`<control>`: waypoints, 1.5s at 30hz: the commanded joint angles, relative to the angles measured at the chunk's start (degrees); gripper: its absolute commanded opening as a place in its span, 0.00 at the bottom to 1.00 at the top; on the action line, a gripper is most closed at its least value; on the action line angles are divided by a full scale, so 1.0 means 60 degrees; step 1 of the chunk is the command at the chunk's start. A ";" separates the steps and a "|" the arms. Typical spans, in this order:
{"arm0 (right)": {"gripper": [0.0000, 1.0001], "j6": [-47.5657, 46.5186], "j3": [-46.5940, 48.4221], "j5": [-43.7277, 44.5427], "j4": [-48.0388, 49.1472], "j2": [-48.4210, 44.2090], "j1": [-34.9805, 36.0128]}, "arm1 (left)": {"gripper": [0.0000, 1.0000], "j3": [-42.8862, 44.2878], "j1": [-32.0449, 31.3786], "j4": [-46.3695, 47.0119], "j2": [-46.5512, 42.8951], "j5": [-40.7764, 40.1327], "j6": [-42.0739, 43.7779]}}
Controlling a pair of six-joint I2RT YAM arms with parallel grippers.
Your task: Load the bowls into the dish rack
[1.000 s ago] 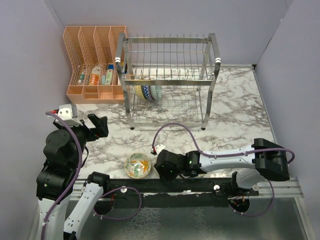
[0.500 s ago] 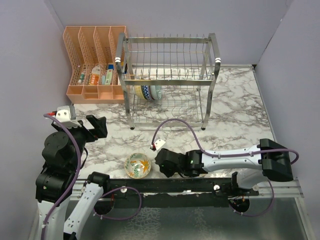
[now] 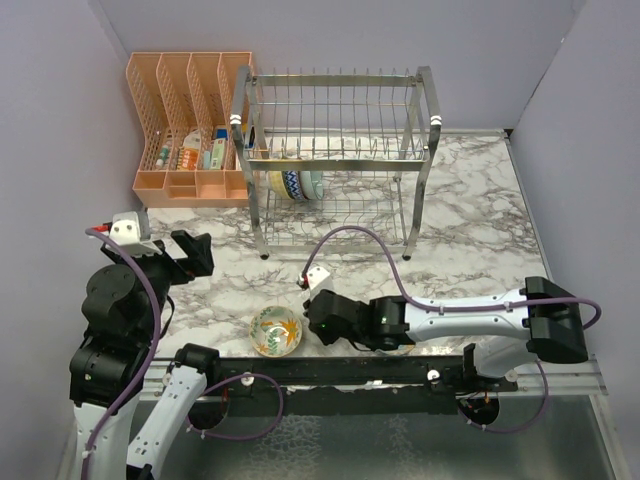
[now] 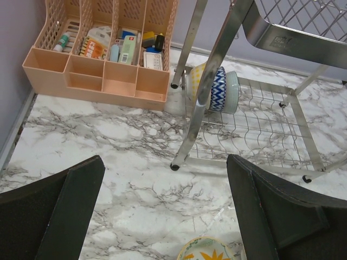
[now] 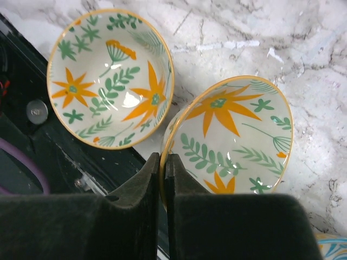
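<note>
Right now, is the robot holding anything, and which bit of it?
Yes: the right tool pinches the rim of one cream round ceramic bowl with orange flowers, beside its twin. The left tool is open and empty.

1. Table (image 3: 480,220): white marble-look top with grey veins, running from the near edge in front of me to the back wall.
2. Back wall (image 3: 350,35): plain pale lavender, matt.
3. Left wall (image 3: 50,120) and right wall (image 3: 590,120): the same lavender, closing in the table on both my sides.
4. Peach slotted organizer (image 3: 185,100): back left corner of the table, with small packets in its compartments.
5. Black rail (image 3: 350,372): along the near edge, with a grey dimpled panel (image 3: 400,445) below it.
6. Light: soft, even, with faint shadows.
</note>
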 commanded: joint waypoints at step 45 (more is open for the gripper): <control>0.01 0.4716 -0.0778 -0.5998 1.2477 0.1490 -0.5084 | 0.99 0.1066 -0.0089 -0.0177 0.0045 -0.0330 0.0420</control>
